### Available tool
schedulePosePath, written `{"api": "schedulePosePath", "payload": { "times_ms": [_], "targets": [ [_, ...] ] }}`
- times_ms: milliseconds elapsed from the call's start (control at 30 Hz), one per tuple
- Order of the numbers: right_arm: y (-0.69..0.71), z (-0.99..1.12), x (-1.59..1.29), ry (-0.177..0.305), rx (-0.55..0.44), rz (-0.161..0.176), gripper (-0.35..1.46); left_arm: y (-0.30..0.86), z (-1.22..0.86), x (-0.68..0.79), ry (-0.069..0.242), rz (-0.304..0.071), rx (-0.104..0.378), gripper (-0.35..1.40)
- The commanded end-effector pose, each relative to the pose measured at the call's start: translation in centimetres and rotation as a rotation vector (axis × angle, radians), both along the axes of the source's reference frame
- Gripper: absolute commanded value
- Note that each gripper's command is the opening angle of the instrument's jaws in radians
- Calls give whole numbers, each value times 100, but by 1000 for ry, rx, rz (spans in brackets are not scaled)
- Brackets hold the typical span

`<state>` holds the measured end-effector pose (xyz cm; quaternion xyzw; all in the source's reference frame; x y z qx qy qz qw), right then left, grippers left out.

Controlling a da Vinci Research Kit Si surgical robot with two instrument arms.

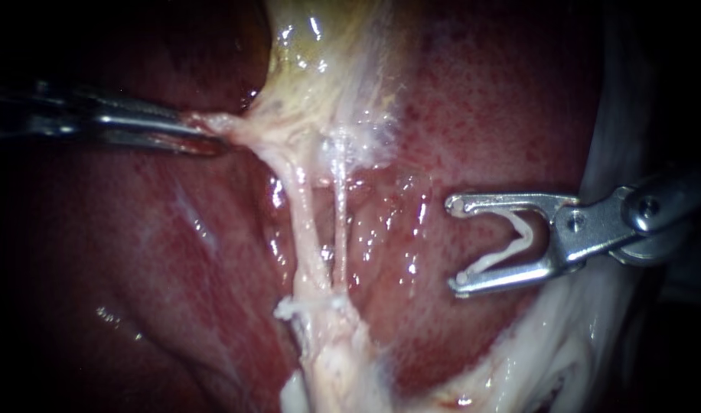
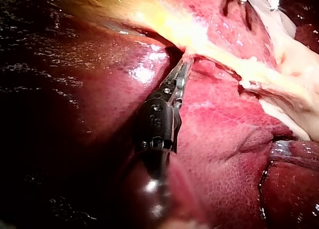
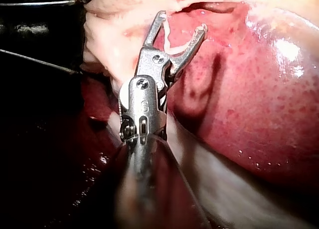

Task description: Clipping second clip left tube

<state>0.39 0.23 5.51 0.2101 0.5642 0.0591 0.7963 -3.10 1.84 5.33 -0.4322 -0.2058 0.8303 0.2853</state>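
Two pale tubes run down from the yellowish gallbladder (image 1: pixel 320 53): the thicker left tube (image 1: pixel 306 229) and the thin right tube (image 1: pixel 340 222). My left instrument (image 1: pixel 205 134) is shut on the pale tissue at the gallbladder's lower end and holds it stretched to the left; the left wrist view shows its jaws (image 2: pixel 185 64) closed on that tissue. My right instrument (image 1: pixel 454 245) stands to the right of both tubes, clear of them. Its jaws are wide apart, with a white V-shaped clip (image 1: pixel 519 241) seated between them and touching both. In the right wrist view, the instrument (image 3: pixel 182 20) and the clip (image 3: pixel 174 48) show again.
Red, wet liver (image 1: pixel 488 115) lies behind and on both sides of the tubes. Whitish tissue (image 1: pixel 618 115) runs along the right edge behind my right instrument's shaft. The tubes join a pale stalk (image 1: pixel 331 359) lower down.
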Motion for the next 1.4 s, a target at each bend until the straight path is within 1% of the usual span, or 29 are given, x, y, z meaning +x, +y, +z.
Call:
{"api": "schedulePosePath", "payload": {
  "times_ms": [33,100,133,200,267,333,500,600,800,933,1033,1233,1400],
  "targets": [
    [0,0,1,1,1,-2,50,5,-5,7,-2,-13,-4,-35],
    [0,-1,1,2,1,-3,50,11,-10,16,2,-20,-12,-35],
    [-1,-1,2,3,2,-5,50,13,-11,18,1,-21,-17,-35],
    [-1,-2,5,7,5,-12,50,14,-12,20,3,-23,-18,-35],
    [-2,-4,11,7,43,-12,50,13,-12,18,3,-24,-18,-35],
    [-3,-5,21,8,112,-16,50,13,-11,17,4,-25,-19,-35],
    [-5,-10,51,-10,289,-11,49,12,-12,17,4,-25,-19,-35],
    [-6,-11,70,-21,365,-8,49,13,-12,16,5,-26,-19,-35],
    [-2,-6,105,-40,468,0,48,12,-11,13,6,-27,-19,-35],
    [-1,4,128,-52,513,8,47,11,-10,12,6,-28,-20,-35],
    [-6,19,144,-62,536,17,48,11,-10,12,6,-28,-20,-35],
    [-17,51,160,-81,572,33,48,11,-10,11,7,-29,-20,-35],
    [-19,72,160,-94,594,53,49,11,-10,11,6,-25,-25,-35]
  ]
}}
